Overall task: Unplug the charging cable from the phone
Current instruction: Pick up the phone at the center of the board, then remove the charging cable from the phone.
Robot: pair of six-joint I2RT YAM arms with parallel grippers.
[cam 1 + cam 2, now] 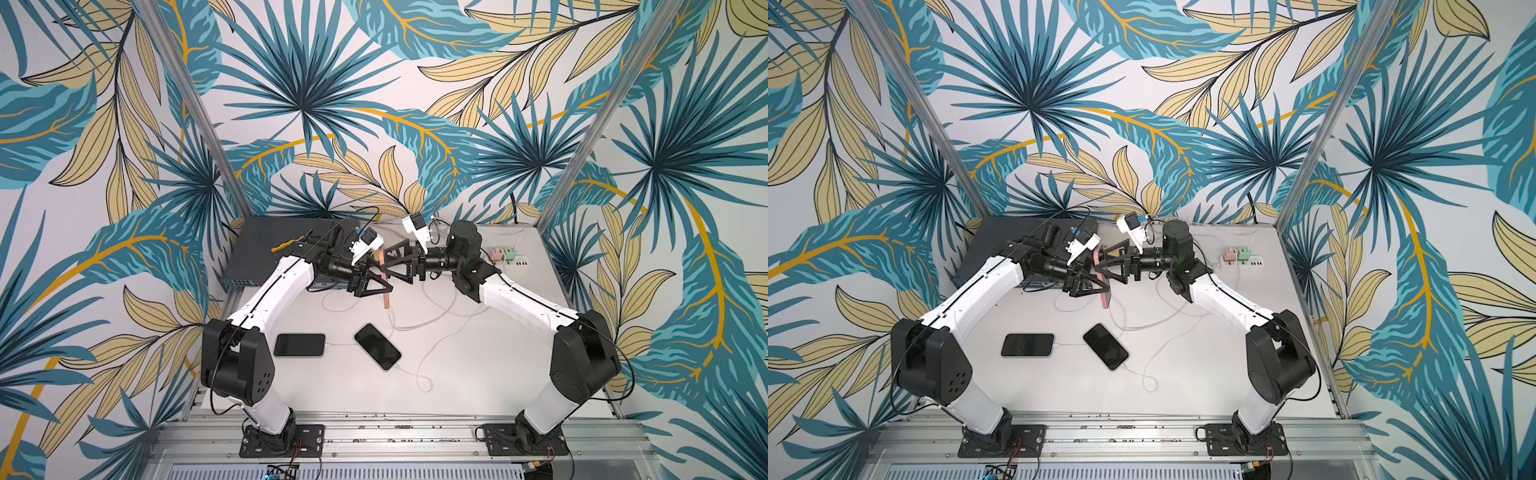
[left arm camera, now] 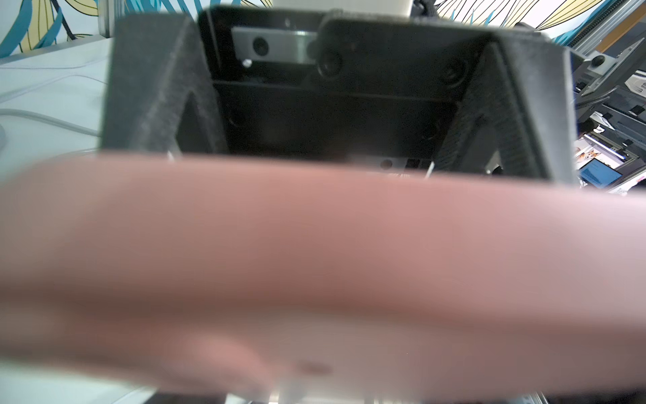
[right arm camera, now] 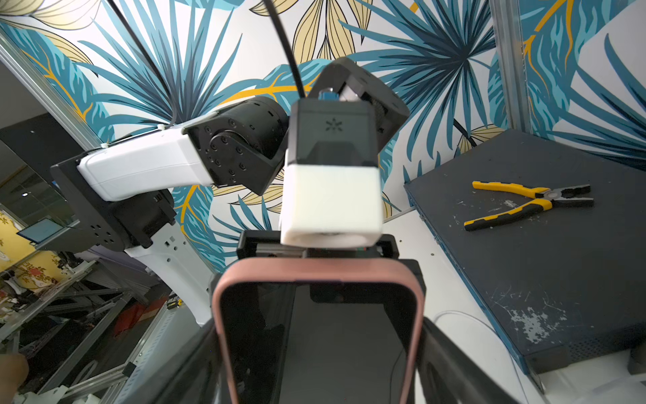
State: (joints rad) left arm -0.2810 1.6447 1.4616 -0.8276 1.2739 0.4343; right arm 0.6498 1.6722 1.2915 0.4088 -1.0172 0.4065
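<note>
Your left gripper [image 1: 384, 285] has its jaws clamped tight on the pink-cased phone [image 3: 320, 344], held on edge up off the surface [image 1: 478, 365] between the two grippers. Right gripper [image 1: 390, 263] jaws sit wide, straddling the phone's sides; can't tell if they're actually pinching.

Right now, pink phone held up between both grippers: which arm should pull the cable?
Right, probably. The left gripper is shut on the pink phone and can brace it; the right gripper stands wide around it, so it can go for the cable.
</note>
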